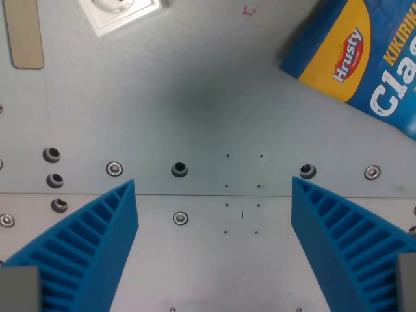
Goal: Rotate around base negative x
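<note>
Overhead, the wrist camera looks straight down on a grey metal worktop [195,84], and the claw [214,214] hangs above it with its two blue ribbed fingers [104,227] spread wide, one at each lower corner of the picture. Nothing lies between them; only bare plate shows in the gap, so the claw pinches nothing.

Taking the dark bolt hole [179,170] near the middle as the landmark: a row of screws and further holes runs to either side of it along a seam in the plate. Up and toward the wrist view's right of the hole lies a blue and yellow snack packet [364,58], tilted and cut off by the frame edge. Up and toward the wrist view's left of the hole sits a white wall socket [120,13], and further left again a beige strip [26,32] lies flat. All three are well apart from the fingers.

The task names no object to grip; it asks for a turn of the arm itself about a base axis, so the thing to be handled is, in my judgement, the claw's own pose. That calls for no hold at all. Were the packet ever wanted, I would guess it light, thin-walled and crushable, best taken across its narrow faces with gentle pressure. A tilt from this height looks unlikely to bring a fingertip down onto the plate, though the clearance cannot be read with certainty.
</note>
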{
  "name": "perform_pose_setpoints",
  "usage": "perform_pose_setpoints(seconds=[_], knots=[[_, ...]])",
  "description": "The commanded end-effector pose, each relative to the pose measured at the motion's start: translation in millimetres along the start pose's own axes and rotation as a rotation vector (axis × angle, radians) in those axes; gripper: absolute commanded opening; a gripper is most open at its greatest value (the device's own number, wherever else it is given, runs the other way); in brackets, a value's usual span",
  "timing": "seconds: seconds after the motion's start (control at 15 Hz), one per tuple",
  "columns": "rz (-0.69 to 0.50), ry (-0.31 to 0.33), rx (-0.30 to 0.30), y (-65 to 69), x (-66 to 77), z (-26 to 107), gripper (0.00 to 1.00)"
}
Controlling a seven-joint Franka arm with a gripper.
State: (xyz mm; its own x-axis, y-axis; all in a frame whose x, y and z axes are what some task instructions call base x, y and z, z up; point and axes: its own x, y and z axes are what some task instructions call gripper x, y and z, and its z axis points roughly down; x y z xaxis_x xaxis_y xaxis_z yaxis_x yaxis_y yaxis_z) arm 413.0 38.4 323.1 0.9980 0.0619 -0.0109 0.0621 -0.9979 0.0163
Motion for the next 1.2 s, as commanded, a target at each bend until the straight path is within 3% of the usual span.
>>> perform_pose_setpoints(seconds=[0.07, 1.2], knots=[[0.005, -0.003, -0.112, -1.2, -0.3, -2.2, 1.00], [0.007, -0.020, -0.338, -1.2, -0.3, -2.2, 1.00]])
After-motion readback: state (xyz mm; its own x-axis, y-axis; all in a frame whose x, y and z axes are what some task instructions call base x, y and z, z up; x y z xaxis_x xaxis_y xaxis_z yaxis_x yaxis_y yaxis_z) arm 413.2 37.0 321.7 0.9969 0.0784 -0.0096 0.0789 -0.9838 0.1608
